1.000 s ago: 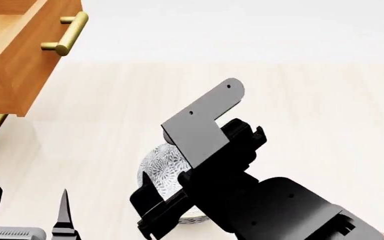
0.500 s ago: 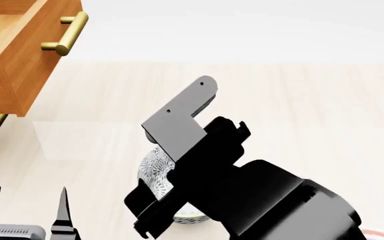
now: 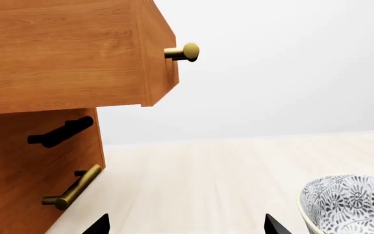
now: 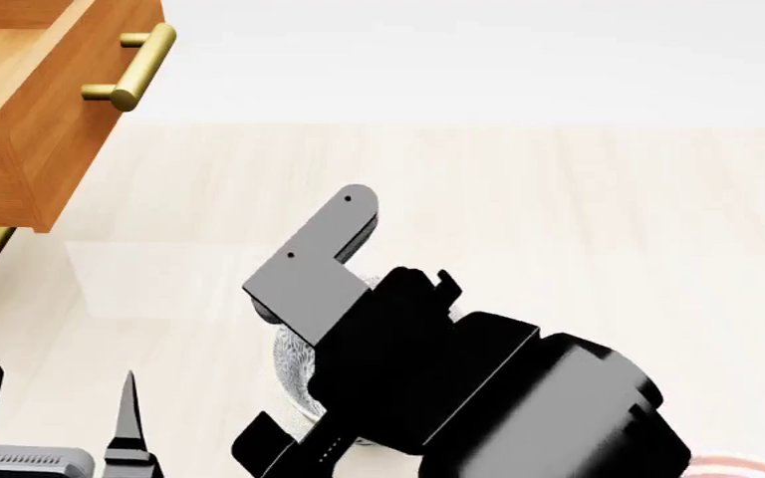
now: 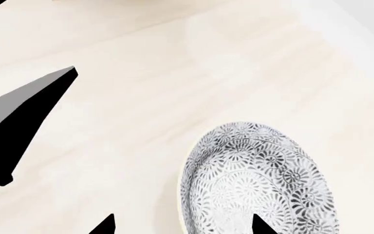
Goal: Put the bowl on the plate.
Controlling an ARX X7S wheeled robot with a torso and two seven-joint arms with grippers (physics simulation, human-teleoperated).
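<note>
Pale wood table (image 4: 596, 199), white wall behind. Right end effector (image 5: 180, 222) now lower and further left than a second ago, dropped right over the bowl (image 5: 258, 180), prongs spread either side of its near rim, nothing pinched yet. Looks like grasp setup. Plate (image 4: 741, 464) just a sliver at bottom right. Left end effector (image 3: 183, 225) spread, idle. Open drawer (image 4: 37, 90) well clear
</note>
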